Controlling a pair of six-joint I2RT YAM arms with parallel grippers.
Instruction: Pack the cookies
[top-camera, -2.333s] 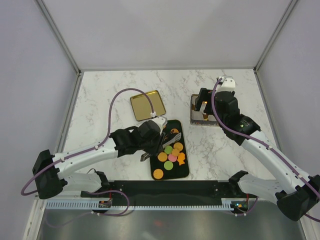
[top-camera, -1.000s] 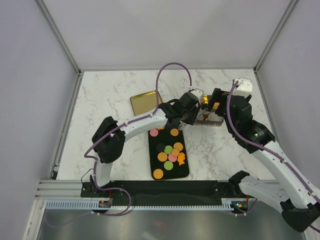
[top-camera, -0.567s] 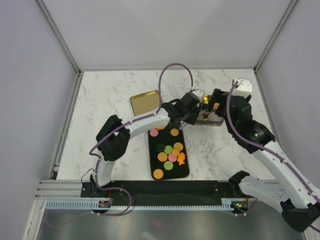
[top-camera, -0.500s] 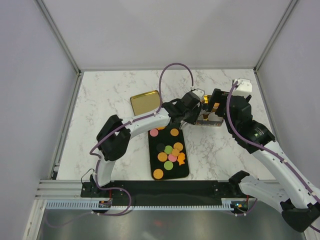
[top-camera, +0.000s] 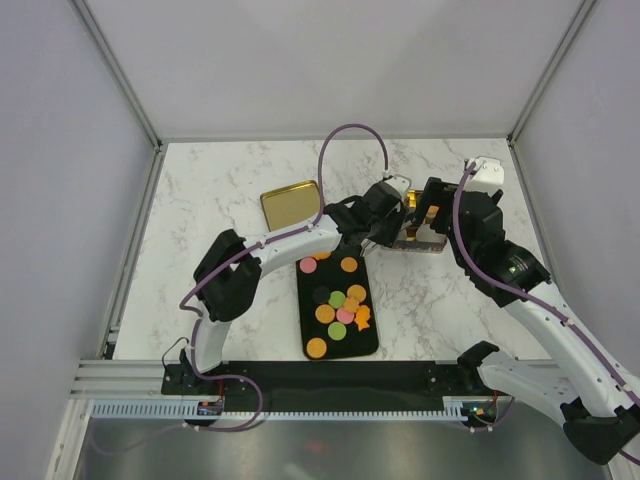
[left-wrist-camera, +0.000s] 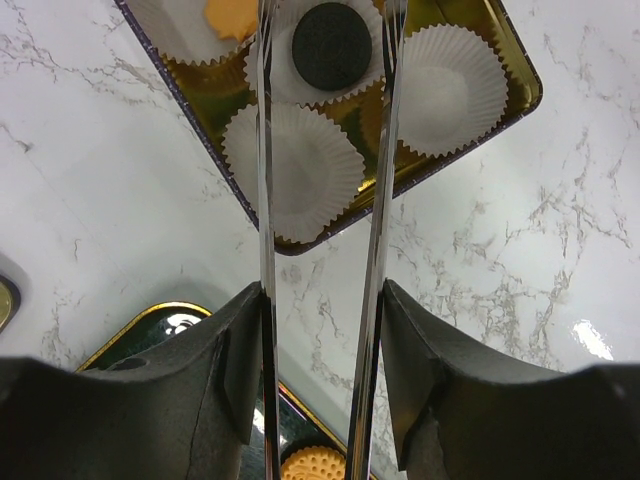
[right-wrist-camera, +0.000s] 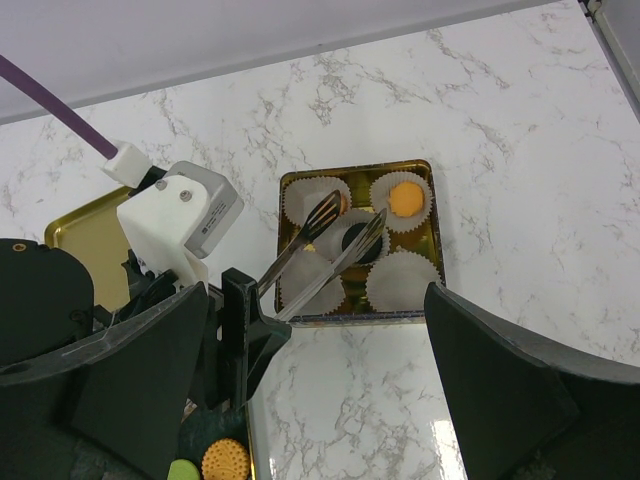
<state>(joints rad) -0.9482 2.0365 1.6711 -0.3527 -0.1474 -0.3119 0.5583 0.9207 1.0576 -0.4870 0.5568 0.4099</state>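
Observation:
The cookies (top-camera: 340, 300) lie on the black tray (top-camera: 372, 345): orange, pink, green and dark rounds and an orange star. My left gripper (left-wrist-camera: 322, 300) is shut on metal tongs (left-wrist-camera: 382, 150), whose blades stand apart over the square tin (left-wrist-camera: 300, 245). A dark brown cookie (left-wrist-camera: 331, 45) lies in a paper cup between the blades, touching neither. It also shows in the right wrist view (right-wrist-camera: 355, 243). An orange cookie (right-wrist-camera: 405, 199) sits in another cup. My right gripper (right-wrist-camera: 315, 330) is open and empty above the tin's right side.
A gold lid (top-camera: 285, 205) lies at the back left of the tray. White paper cups (left-wrist-camera: 450, 90) fill the tin. The left arm (top-camera: 290, 240) stretches across the tray's far end, close to the right gripper (top-camera: 430, 200). Walls enclose the table.
My left arm has swung from the tray to the tin with the tongs. My right gripper has drawn back a little to the right. Almost nothing has moved in the last half second.

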